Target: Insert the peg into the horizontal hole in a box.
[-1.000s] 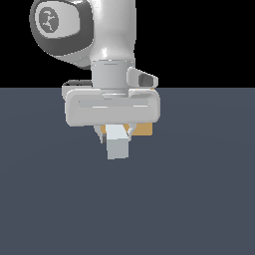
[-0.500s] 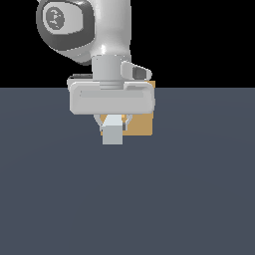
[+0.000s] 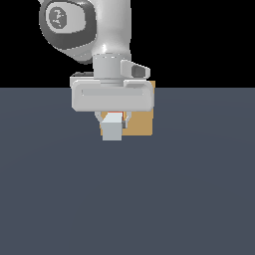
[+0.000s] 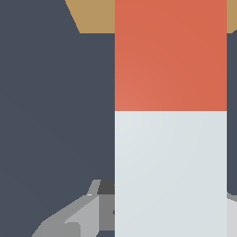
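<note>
One peg (image 3: 112, 130), no legible txt.

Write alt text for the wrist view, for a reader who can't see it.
A long square peg, light grey-white near the camera and red at its far end, fills the middle of the frame and points toward a tan box, only partly visible beyond it. Parts of the grey claw show at the near end; the dark floor lies behind.

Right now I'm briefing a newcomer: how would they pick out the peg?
Find the big white gripper under the arm, in front of the tan box. The square bar held between its fingers is the peg: light grey-white at its near end and red toward the box.
</note>
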### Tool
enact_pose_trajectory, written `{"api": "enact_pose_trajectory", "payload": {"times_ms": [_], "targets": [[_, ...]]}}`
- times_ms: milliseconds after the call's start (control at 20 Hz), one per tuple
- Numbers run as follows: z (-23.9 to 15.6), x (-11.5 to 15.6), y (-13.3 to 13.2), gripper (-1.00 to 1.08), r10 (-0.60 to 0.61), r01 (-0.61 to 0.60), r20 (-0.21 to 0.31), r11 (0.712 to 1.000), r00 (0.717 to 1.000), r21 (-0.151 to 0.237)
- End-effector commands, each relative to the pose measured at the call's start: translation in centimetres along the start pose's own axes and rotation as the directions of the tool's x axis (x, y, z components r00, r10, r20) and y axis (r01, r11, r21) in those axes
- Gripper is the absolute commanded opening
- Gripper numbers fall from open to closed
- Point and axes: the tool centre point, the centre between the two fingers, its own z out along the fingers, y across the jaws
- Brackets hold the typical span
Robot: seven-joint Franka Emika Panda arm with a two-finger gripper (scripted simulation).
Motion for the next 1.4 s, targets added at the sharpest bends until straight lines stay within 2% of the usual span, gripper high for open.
{"api": "enact_pose_trajectory", "payload": {"times_ms": [0, 450, 650, 850, 1350], "targets": [[-0.2, 0.0, 0.1, -1.0, 0.001, -0.001, 0.0, 1.0, 1.0, -0.004], [-0.1, 0.1, 0.2, -1.0, 0.002, -0.002, -0.001, 1.0, 1.0, -0.003], [-0.1, 1.0, 0.1, -1.0, 0.002, -0.002, -0.001, 1.0, 1.0, -0.003], [-0.2, 3.0, 0.1, -1.0, 0.002, -0.002, -0.001, 1.0, 1.0, -0.004], [-0.3, 10.3, 0.1, -1.0, 0.002, -0.002, -0.001, 1.0, 1.0, -0.006]]}}
